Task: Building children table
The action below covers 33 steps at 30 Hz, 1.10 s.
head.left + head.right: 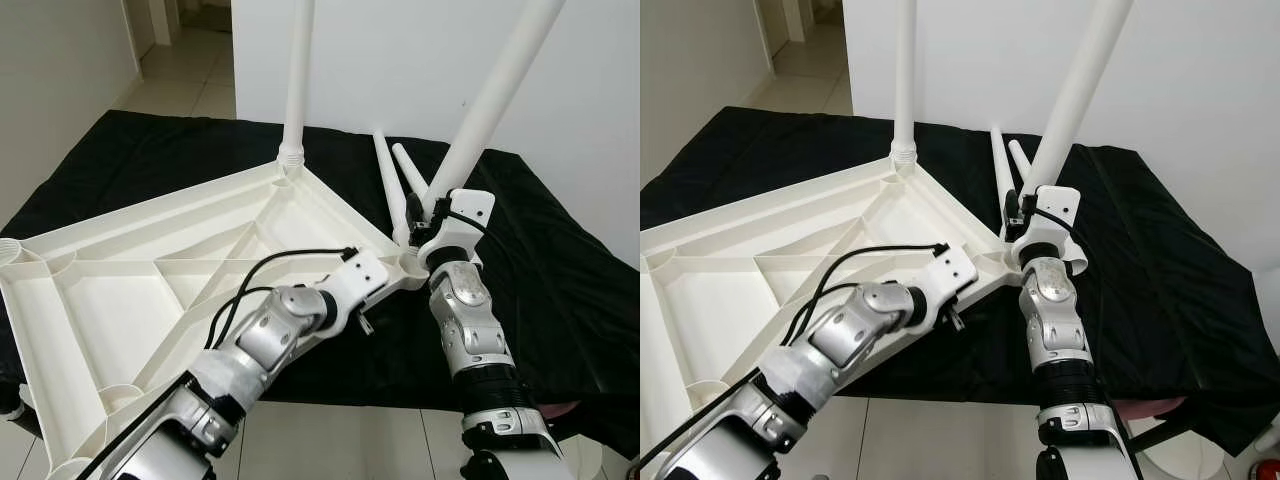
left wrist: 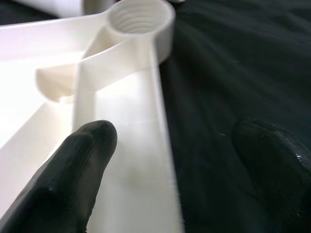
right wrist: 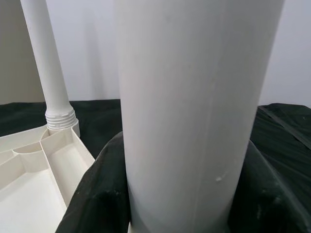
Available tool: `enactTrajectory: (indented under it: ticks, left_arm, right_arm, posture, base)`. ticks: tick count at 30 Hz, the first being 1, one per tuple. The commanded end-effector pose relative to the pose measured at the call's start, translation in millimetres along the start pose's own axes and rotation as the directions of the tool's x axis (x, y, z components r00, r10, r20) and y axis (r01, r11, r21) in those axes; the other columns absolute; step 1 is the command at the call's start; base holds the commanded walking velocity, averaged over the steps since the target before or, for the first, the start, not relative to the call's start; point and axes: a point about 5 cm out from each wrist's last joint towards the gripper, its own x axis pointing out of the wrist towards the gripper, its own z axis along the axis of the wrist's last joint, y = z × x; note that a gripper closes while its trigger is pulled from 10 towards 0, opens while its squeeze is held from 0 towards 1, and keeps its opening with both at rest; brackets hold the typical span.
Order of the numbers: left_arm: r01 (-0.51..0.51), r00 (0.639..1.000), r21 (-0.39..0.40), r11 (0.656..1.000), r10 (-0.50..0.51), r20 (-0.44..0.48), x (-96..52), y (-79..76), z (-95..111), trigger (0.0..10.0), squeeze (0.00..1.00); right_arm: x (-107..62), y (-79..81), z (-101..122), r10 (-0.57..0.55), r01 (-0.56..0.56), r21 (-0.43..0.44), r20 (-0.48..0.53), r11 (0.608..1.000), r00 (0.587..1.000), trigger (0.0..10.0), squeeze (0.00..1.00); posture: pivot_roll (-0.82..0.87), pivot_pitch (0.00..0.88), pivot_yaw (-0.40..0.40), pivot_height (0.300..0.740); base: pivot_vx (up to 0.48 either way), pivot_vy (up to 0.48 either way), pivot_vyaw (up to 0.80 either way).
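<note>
The white tabletop (image 1: 150, 290) lies upside down on the black cloth (image 1: 560, 260); its long rim is straddled w/ fingers spread apart by the left gripper (image 2: 175, 179), one black finger (image 2: 73, 179) over the plastic, the other over the cloth, nothing pinched. It is judged stiff, light, smooth, so a rim or rib is the best hold. At the near right corner socket a tilted leg (image 1: 490, 100) is clamped low by the right gripper (image 1: 432, 228); it is not yet in the socket, and both raised legs are cut off at top, incl. the far upright leg (image 1: 298, 80).

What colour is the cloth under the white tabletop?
The cloth is plain black, with no pattern. It shows best in the left eye view, beneath the upturned tabletop.
</note>
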Motion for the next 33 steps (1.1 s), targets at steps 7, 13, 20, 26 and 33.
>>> enactTrajectory:
  ticks: [7, 13, 20, 26, 33]
  left_arm:
    - [-0.160, 0.987, -0.015, 0.987, 0.159, -0.023, 5.8, 10.7, -2, 6.4, 0.00]
    - [-0.138, 0.990, 0.007, 0.990, 0.138, -0.040, 11.0, 7.7, -2, 9.7, 0.00]
    - [-0.137, 0.986, 0.030, 0.990, 0.139, -0.091, 17.3, 7.7, -9, 10.0, 0.00]
    - [-0.139, 0.985, 0.045, 0.989, 0.143, -0.097, 19.0, 8.4, -10, 4.9, 0.00]
    - [-0.133, 0.984, 0.074, 0.988, 0.141, -0.108, 18.0, 9.7, -14, 0.0, 0.00]
  right_arm:
    - [0.5, -3.2, 4, -0.017, 0.017, -0.004, 0.011, 1.000, 1.000, 10.0, 0.00]
    - [0.6, -3.6, 4, -0.022, 0.022, -0.003, 0.011, 1.000, 1.000, 10.0, 0.00]
    - [-0.2, -3.9, 3, -0.028, 0.028, -0.005, 0.008, 1.000, 1.000, 10.0, 0.00]
    - [-0.7, -4.0, 2, -0.031, 0.031, -0.005, 0.005, 1.000, 1.000, 10.0, 0.00]
    - [-0.2, -1.3, 2, -0.026, 0.026, -0.001, 0.007, 1.000, 1.000, 10.0, 0.00]
  posture:
    - [0.00, 0.000, -0.067, 0.740]
    - [0.00, 0.000, -0.062, 0.740]
    - [0.00, 0.000, -0.058, 0.740]
    - [0.00, 0.000, -0.056, 0.740]
    - [0.01, 0.000, -0.048, 0.740]
  base:
    - [0.000, 0.000, 0.00]
    - [0.000, 0.000, 0.00]
    - [0.000, 0.000, 0.00]
    - [0.000, 0.000, 0.00]
    - [0.000, 0.000, 0.00]
